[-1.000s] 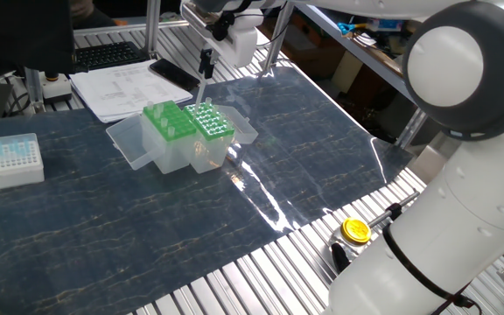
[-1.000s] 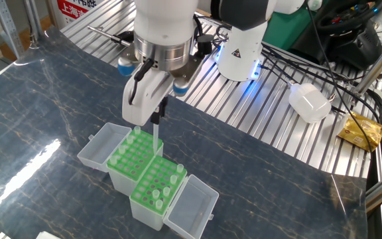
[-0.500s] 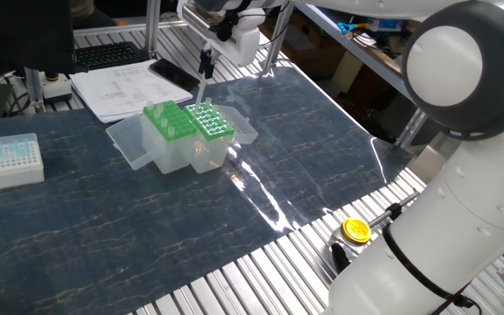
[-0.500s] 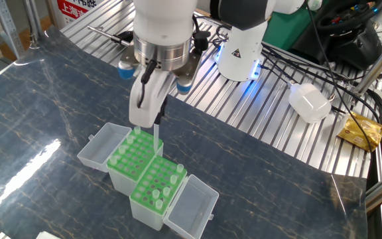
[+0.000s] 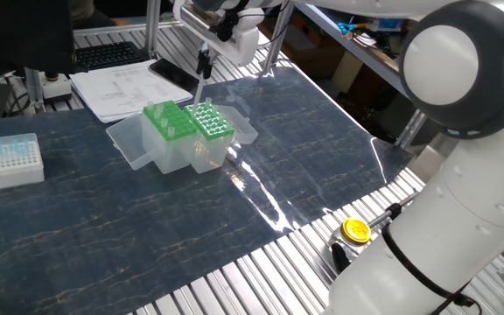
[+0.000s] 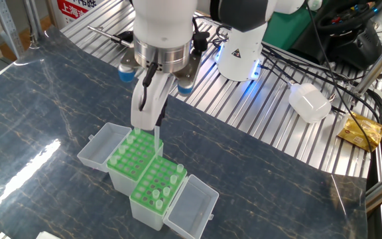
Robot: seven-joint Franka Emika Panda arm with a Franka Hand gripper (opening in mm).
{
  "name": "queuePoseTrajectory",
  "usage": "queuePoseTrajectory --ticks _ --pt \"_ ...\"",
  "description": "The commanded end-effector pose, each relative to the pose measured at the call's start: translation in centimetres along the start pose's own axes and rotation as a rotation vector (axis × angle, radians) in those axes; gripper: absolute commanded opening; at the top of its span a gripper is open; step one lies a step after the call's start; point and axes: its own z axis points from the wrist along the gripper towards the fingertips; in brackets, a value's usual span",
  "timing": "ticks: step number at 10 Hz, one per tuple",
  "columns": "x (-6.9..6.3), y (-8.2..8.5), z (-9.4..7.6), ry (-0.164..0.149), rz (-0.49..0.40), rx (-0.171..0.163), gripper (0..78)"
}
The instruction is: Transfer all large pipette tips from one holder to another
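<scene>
I've got the gripper (image 6: 156, 123) pinched on one large pipette tip (image 6: 157, 138), held upright so its clear slender cone can drop straight into a hole. It hangs over the seam between the two green tip racks (image 6: 136, 154) and (image 6: 156, 186). Remaining large tips (image 6: 168, 189) stand collars-up in both racks, on the glossy marbled worktop (image 6: 45, 133).
</scene>
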Motion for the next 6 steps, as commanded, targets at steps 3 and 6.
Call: queuePoseTrajectory --ticks 3,6 --pt "0.5 0.6 0.0 -0.012 0.010 0.000 1.1" --pt "0.7 1.3 -0.1 -0.009 0.024 0.000 1.1"
